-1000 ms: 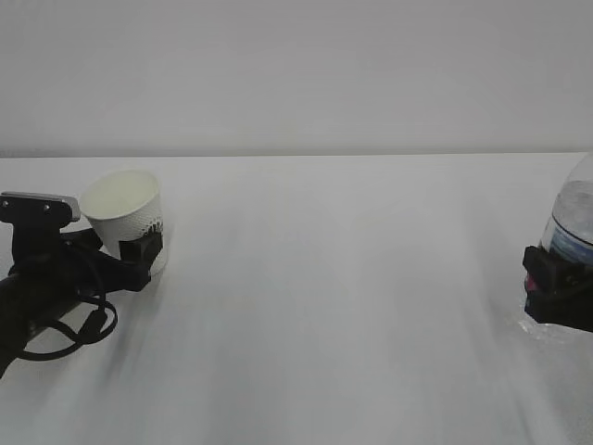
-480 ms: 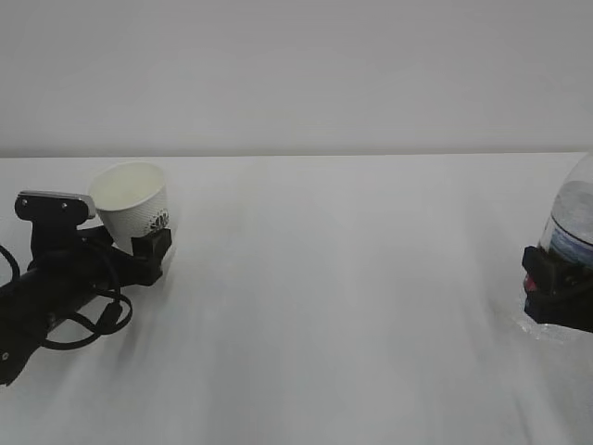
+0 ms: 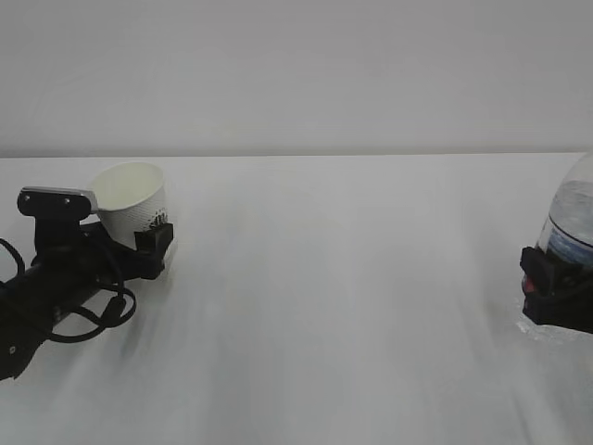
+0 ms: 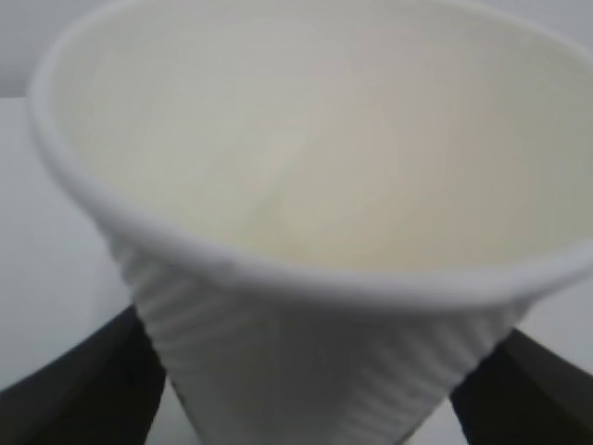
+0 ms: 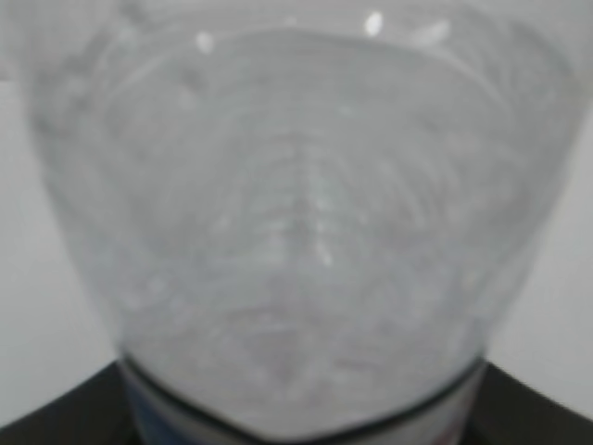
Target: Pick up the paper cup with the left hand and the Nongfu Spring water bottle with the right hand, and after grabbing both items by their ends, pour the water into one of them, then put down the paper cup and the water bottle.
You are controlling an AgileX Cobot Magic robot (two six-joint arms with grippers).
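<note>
The white paper cup stands about upright at the left of the table, its mouth open and its inside looking empty. My left gripper reaches in low from the left, one black finger on each side of the cup's ribbed lower wall and lying against it. At the right edge is the Nongfu Spring water bottle, clear and cut off by the frame. My right gripper is shut on its labelled lower part. The bottle's clear shoulder fills the right wrist view; the water does not show clearly.
A white table runs between the two arms up to a plain white wall. The left arm's cables loop on the table behind the gripper. A clear patch lies on the table by the bottle's foot.
The cup has shifted slightly right and back. The left gripper shifted slightly right with it. The right gripper and bottle have not moved.
</note>
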